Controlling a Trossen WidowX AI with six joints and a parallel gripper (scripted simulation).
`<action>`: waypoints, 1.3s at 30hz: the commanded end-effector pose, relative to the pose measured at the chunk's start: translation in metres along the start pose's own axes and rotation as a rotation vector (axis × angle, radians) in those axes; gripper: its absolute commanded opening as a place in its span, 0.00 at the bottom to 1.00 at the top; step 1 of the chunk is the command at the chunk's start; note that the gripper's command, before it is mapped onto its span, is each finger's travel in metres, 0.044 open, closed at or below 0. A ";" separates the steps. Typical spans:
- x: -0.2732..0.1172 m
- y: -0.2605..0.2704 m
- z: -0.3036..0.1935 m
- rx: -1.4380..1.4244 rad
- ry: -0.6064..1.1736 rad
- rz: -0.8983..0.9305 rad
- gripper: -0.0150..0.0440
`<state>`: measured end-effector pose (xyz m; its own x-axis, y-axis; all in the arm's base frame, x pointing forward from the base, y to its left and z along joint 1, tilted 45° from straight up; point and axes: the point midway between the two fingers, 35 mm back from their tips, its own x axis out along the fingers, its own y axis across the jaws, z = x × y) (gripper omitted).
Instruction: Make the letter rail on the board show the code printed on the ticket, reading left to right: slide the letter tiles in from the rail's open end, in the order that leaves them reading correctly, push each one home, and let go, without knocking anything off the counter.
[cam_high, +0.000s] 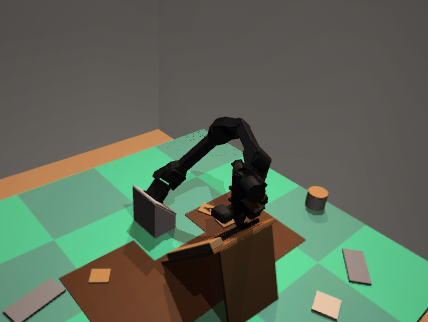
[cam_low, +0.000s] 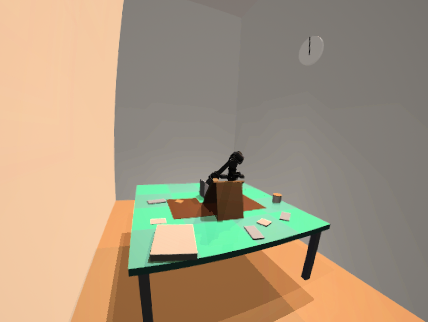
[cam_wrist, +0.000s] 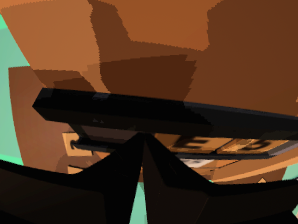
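Note:
My gripper is shut and empty, its tips at the letter rail on top of the sloped board. In the wrist view, an E tile and a 5 tile sit side by side in the rail, right of the fingertips; the part left of the tips looks bare and shadowed. The ticket is mostly hidden behind the rail and fingers, its print unreadable. A loose tile and another partly hidden tile lie beyond the board.
A small orange tile lies on the left brown mat. A grey folded panel stands by the arm's left. A round can, flat grey and pale blocks, and a large pale box stand around the board.

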<state>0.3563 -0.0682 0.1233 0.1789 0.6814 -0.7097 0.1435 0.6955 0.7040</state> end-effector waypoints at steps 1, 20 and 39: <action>0.002 0.001 0.002 0.001 -0.002 0.003 0.25; 0.001 -0.006 0.000 0.001 -0.002 0.003 0.25; 0.001 -0.012 0.000 0.001 -0.002 0.003 0.25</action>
<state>0.3550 -0.0753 0.1156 0.1833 0.6830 -0.7071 0.1479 0.6919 0.7067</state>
